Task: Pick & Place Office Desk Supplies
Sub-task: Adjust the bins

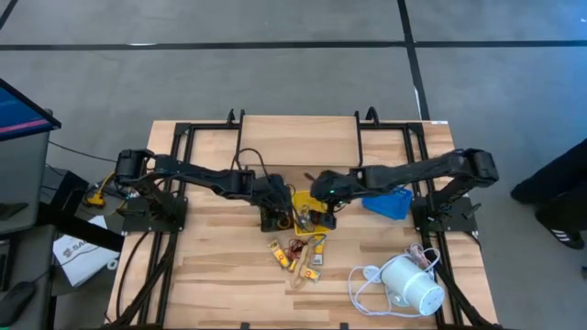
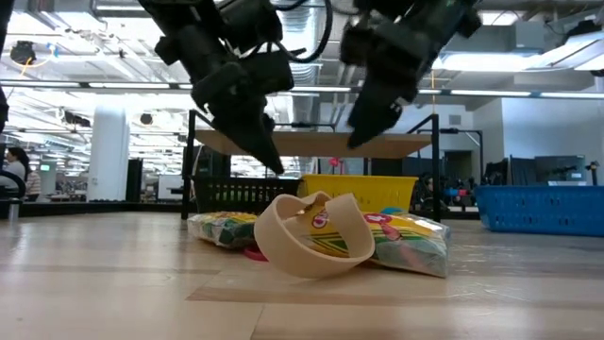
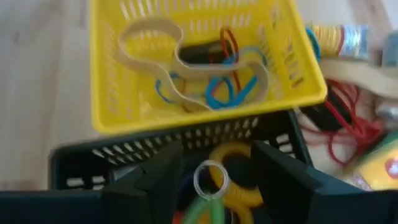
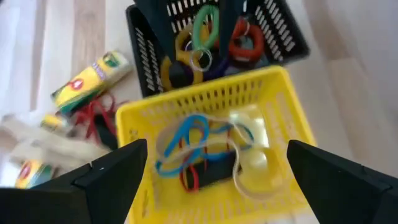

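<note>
Directly below the left gripper (image 3: 214,180), whose fingers stand spread and hold nothing, sits the black mesh tray (image 3: 93,163) with a green loop (image 3: 202,208), a yellow ring (image 3: 239,186) and a small metal ring (image 3: 210,179). Beyond its fingertips lies the yellow tray (image 3: 112,93) of rubber bands (image 3: 227,90). Above that yellow tray hangs the right gripper (image 4: 217,168), spread wide and empty.

The tabletop (image 1: 229,284) is made of light wood boards. It stands on a grey floor (image 1: 275,73) with dark lines across it. Far behind is a big room with long bright lights (image 2: 528,59) on the ceiling. A white pillar (image 2: 109,151) stands on the left. A person (image 2: 16,162) shows at the far left edge.
</note>
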Robot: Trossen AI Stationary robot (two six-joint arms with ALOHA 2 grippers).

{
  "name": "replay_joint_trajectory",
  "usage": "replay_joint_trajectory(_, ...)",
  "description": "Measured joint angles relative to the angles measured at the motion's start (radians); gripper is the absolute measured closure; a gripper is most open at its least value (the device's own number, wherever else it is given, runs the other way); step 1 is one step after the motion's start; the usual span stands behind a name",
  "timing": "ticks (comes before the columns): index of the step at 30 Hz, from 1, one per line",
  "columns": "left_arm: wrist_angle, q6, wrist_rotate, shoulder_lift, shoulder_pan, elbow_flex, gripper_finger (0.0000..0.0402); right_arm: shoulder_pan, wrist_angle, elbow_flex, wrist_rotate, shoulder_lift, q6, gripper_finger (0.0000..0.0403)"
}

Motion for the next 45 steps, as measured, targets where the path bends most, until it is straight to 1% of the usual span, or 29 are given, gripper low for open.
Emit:
replay_joint_trajectory(2, -0.034, -0.002, -0.028, 0.0, 0.001, 0.0, 0.0224, 0.0, 0.003, 0.002, 0.0, 0.049, 0.0, 0.0019)
replay_joint_trajectory(5, -0.071, -0.019, -0.045, 0.0, 0.004, 0.0, 0.0231, -0.006, -0.006, 0.001, 0.0, 0.106, -0.001, 0.0019)
replay_joint_trajectory(7, -0.083, -0.023, -0.043, 0.0, 0.002, 0.0, 0.0235, -0.013, -0.027, 0.0, 0.0, 0.116, -0.004, 0.0019)
replay_joint_trajectory(9, -0.114, -0.026, -0.043, 0.0, 0.002, 0.0, 0.0239, -0.018, -0.002, 0.006, 0.0, 0.134, -0.004, 0.0019)
replay_joint_trajectory(11, -0.148, -0.035, -0.043, 0.0, 0.002, -0.002, 0.0242, -0.023, -0.045, 0.0, 0.003, 0.135, -0.004, 0.0019)
replay_joint_trajectory(14, -0.168, -0.053, -0.048, 0.0, 0.002, -0.029, 0.0246, -0.03, -0.05, 0.0, 0.004, 0.143, -0.004, 0.0019)
replay_joint_trajectory(20, -0.166, -0.096, -0.048, 0.0, 0.002, -0.099, 0.0252, -0.035, -0.077, -0.001, 0.007, 0.14, 0.005, 0.0019)
replay_joint_trajectory(25, -0.173, -0.113, -0.034, -0.002, 0.002, -0.123, 0.0253, -0.034, -0.106, -0.001, 0.007, 0.139, 0.017, 0.0019)
replay_joint_trajectory(32, -0.211, -0.112, -0.031, -0.027, 0.002, -0.127, 0.0253, -0.025, -0.138, -0.001, 0.007, 0.139, 0.03, 0.0019)
replay_joint_trajectory(38, -0.279, -0.113, -0.04, -0.091, 0.002, -0.128, 0.0253, -0.024, -0.182, -0.001, 0.007, 0.139, 0.038, 0.0019)
replay_joint_trajectory(45, -0.29, -0.124, -0.049, -0.137, 0.002, -0.127, 0.0253, -0.023, -0.218, -0.001, 0.006, 0.139, 0.045, 0.0019)
